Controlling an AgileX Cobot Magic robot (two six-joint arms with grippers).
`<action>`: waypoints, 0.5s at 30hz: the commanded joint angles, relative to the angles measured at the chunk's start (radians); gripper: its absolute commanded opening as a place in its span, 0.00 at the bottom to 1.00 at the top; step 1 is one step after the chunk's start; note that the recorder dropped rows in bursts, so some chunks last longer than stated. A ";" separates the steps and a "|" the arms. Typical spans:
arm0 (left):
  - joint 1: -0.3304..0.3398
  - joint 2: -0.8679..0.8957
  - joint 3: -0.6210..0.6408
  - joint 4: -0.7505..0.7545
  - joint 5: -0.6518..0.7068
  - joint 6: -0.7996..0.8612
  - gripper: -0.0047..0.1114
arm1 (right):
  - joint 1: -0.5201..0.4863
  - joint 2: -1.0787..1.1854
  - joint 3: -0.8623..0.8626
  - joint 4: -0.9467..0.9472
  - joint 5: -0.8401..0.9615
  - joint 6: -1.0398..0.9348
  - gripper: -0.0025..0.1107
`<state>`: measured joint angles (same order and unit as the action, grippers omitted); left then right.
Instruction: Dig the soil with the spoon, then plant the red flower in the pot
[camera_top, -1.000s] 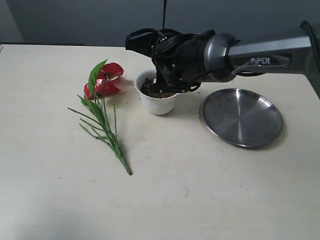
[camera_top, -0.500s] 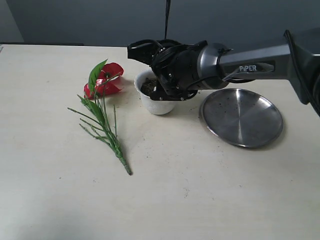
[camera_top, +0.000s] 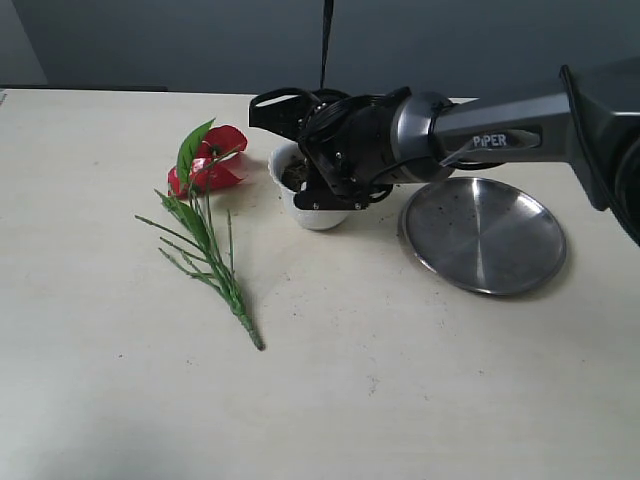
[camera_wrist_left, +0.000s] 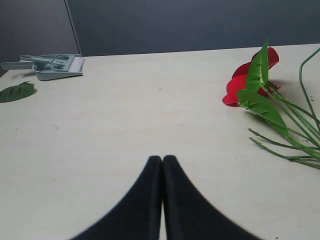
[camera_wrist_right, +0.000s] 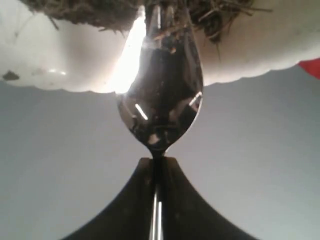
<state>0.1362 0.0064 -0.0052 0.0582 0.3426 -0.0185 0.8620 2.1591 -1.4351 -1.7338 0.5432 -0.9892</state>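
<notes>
The white pot (camera_top: 314, 213) stands mid-table with dark soil (camera_top: 294, 175) showing at its rim. My right gripper (camera_top: 318, 172) hangs over the pot, shut on the spoon (camera_wrist_right: 160, 95). In the right wrist view the spoon's shiny head reaches the soil (camera_wrist_right: 220, 12) inside the scalloped pot (camera_wrist_right: 55, 60); the right gripper (camera_wrist_right: 158, 161) pinches the handle. The red flower (camera_top: 215, 160) lies flat left of the pot, its stems pointing toward the table's front. The left gripper (camera_wrist_left: 162, 159) is shut and empty above bare table, with the red flower (camera_wrist_left: 250, 80) off to one side.
A round steel plate (camera_top: 485, 234) with specks of dirt lies right of the pot. A small green dustpan with a brush (camera_wrist_left: 52, 66) and a loose green leaf (camera_wrist_left: 16, 92) lie far off near the table's edge in the left wrist view.
The right arm has rolled and shifted slightly left and lower over the pot, bringing the spoon further into the soil. Pot, flower and plate have not moved.
</notes>
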 joint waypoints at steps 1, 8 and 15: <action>0.000 -0.006 0.005 0.007 -0.006 -0.001 0.04 | 0.001 -0.001 -0.006 -0.011 -0.005 -0.001 0.02; 0.000 -0.006 0.005 0.007 -0.006 -0.001 0.04 | 0.001 0.018 -0.006 -0.011 -0.024 0.007 0.02; 0.000 -0.006 0.005 0.007 -0.006 -0.001 0.04 | 0.001 0.018 -0.004 -0.011 -0.026 0.024 0.02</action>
<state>0.1362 0.0064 -0.0052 0.0582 0.3426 -0.0185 0.8620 2.1798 -1.4351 -1.7359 0.5185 -0.9713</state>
